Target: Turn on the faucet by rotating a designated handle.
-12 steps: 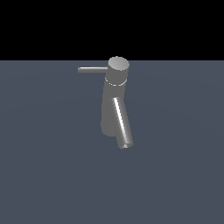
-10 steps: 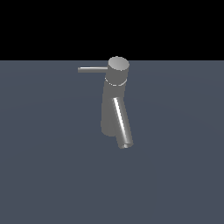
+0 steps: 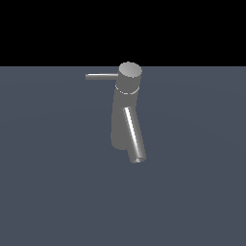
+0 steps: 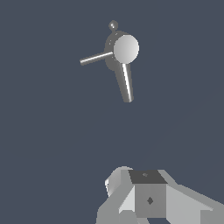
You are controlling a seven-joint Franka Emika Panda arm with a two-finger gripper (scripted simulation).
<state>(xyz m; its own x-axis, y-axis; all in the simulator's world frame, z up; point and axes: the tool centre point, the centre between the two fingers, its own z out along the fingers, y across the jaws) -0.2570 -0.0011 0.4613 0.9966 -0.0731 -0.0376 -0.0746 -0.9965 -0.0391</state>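
Nothing has moved: faucet upright, handle pointing to the exterior view's left. Gripper well apart (grip state cannot be judged).

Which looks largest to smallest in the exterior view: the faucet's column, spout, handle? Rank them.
1. Column, thickest and tallest.
2. Spout, thinner; it slants toward the camera, so its length is unsure.
3. Handle, slimmest and shortest.

The faucet stands upright mid-worktop; its handle juts toward the exterior view's left, spout slanting down.
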